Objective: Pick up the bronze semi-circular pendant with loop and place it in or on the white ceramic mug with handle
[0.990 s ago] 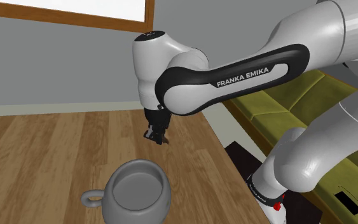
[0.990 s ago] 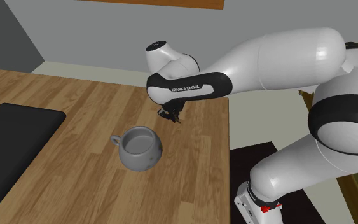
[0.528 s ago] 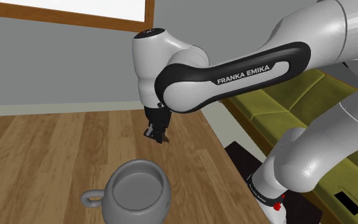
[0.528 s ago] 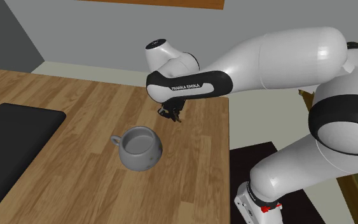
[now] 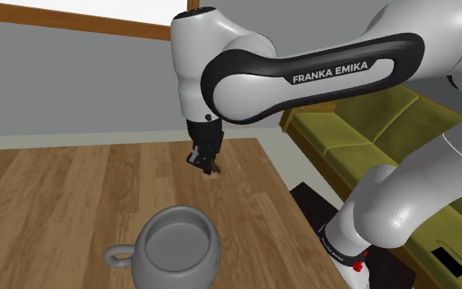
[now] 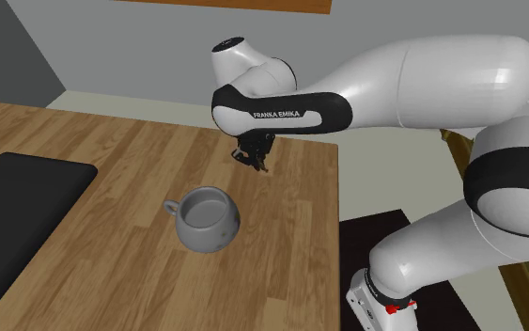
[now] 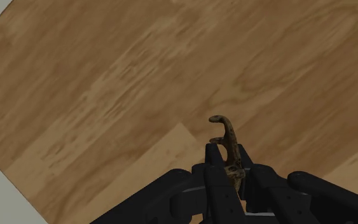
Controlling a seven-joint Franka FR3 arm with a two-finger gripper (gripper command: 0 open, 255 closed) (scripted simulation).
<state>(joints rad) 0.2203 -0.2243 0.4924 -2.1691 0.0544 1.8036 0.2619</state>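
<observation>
My black gripper (image 7: 229,167) is shut on a small bronze pendant (image 7: 228,140), whose curved end with a loop sticks out past the fingertips. Over the wooden table (image 5: 40,189) the gripper (image 5: 205,165) hangs in the air, beyond the mug as the shoulder view looks. The grey mug (image 5: 176,246) stands upright on the table with its handle (image 5: 118,256) toward the shoulder view's left and its inside empty. From the second exterior view, the gripper (image 6: 256,165) is above and to the right of the mug (image 6: 207,218).
A flat black mat (image 6: 18,197) lies on the table at the second exterior view's left. The table's edge (image 6: 335,216) runs close to the gripper, with pale grey floor below. An olive-green sofa (image 5: 360,139) stands beside the table at the shoulder view's right.
The arm has risen, lifting the gripper and the pendant higher above the table. The mug has not moved.
</observation>
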